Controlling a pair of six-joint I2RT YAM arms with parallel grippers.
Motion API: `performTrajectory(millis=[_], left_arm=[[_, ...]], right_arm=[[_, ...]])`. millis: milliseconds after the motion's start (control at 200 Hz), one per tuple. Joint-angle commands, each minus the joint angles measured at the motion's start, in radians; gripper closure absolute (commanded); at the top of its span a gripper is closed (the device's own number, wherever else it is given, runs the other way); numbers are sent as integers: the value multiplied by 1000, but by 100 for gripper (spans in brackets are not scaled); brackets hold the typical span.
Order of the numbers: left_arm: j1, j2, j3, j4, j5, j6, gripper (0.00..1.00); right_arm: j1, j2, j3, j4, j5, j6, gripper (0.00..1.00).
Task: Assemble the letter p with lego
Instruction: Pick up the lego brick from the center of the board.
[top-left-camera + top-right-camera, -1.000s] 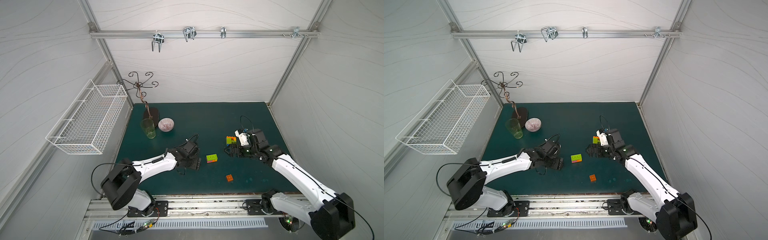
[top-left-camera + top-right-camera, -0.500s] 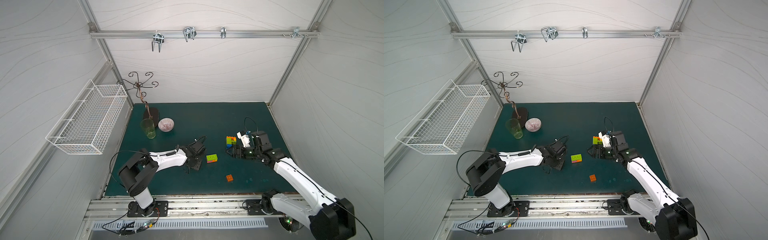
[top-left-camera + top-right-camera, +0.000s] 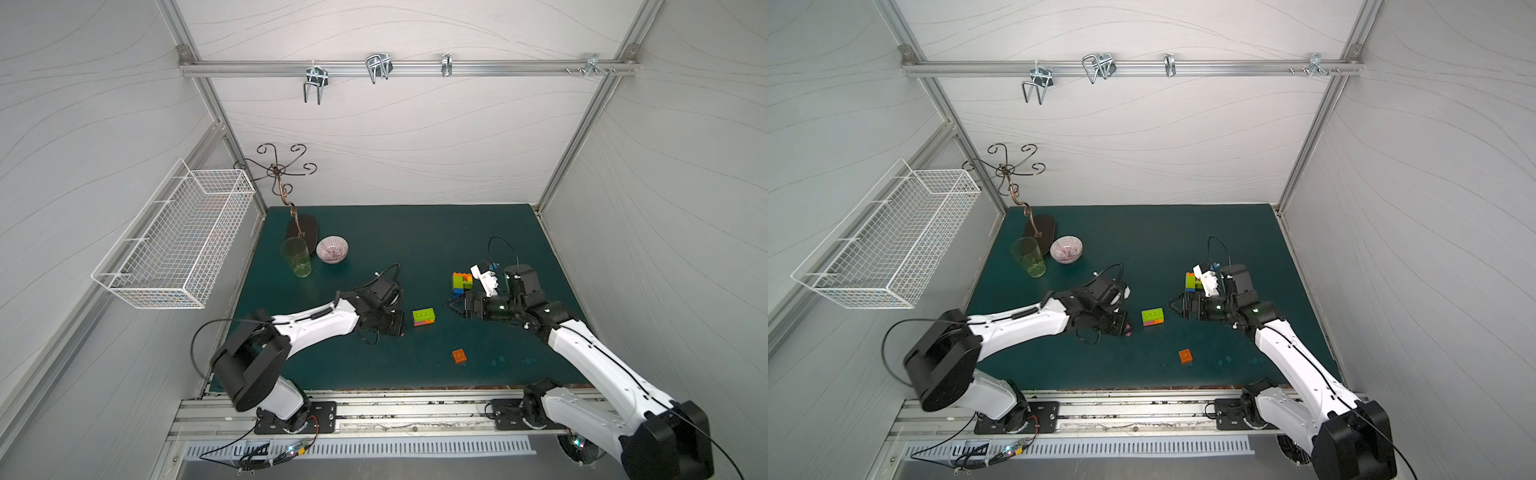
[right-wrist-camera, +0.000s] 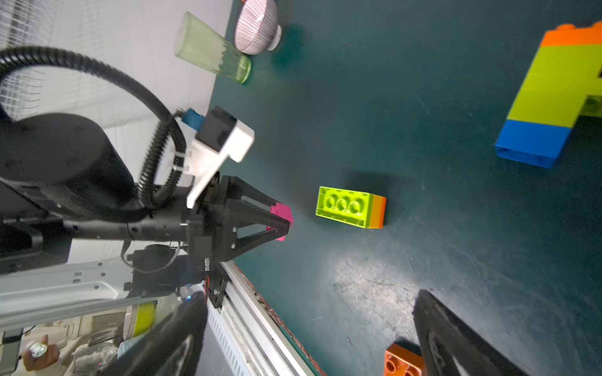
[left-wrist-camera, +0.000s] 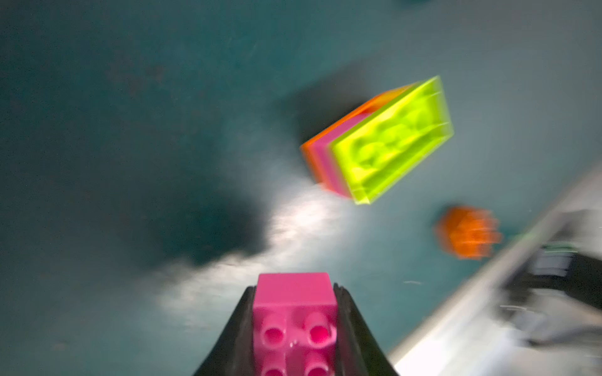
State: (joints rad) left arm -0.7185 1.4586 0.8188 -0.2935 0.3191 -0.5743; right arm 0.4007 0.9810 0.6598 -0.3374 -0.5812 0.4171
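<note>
Our left fingers (image 5: 233,335) are clamped on a pink brick (image 5: 294,309). Just ahead on the bench (image 3: 374,249) lies a lime-topped stack (image 5: 387,143), its long side nearly along our reach. Beyond it, our right fingers (image 4: 456,341) gape empty, beside the part-built letter (image 3: 461,282).

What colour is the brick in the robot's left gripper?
Bright pink. The left wrist view shows the brick best, pinched in the left gripper.
</note>
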Motion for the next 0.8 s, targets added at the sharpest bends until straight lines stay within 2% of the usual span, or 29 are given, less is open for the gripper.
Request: performTrajectory(millis=[0, 95, 210, 285, 410, 580, 725, 765, 795], left_arm=[[79, -80, -50, 282, 356, -263, 78], [110, -93, -77, 421, 491, -417, 78], [139, -81, -138, 699, 614, -655, 78], [155, -75, -182, 907, 653, -808, 79], [172, -59, -222, 1145, 692, -1009, 79], [171, 1, -243, 1409, 718, -1211, 78], [169, 113, -266, 1693, 701, -1389, 78], [168, 134, -268, 1705, 705, -1396, 79], [168, 140, -273, 1704, 702, -1390, 79]], right_arm=[[69, -42, -30, 156, -63, -34, 2], [183, -67, -66, 271, -21, -97, 4], [330, -96, -95, 368, 93, -212, 3], [380, -108, -123, 432, 148, -269, 4], [385, -117, -190, 577, 163, -318, 8], [358, -65, -173, 628, 110, -362, 11], [333, -9, -153, 690, 73, -357, 21], [330, 3, -149, 704, 81, -355, 22], [325, 11, -147, 718, 91, -346, 29]])
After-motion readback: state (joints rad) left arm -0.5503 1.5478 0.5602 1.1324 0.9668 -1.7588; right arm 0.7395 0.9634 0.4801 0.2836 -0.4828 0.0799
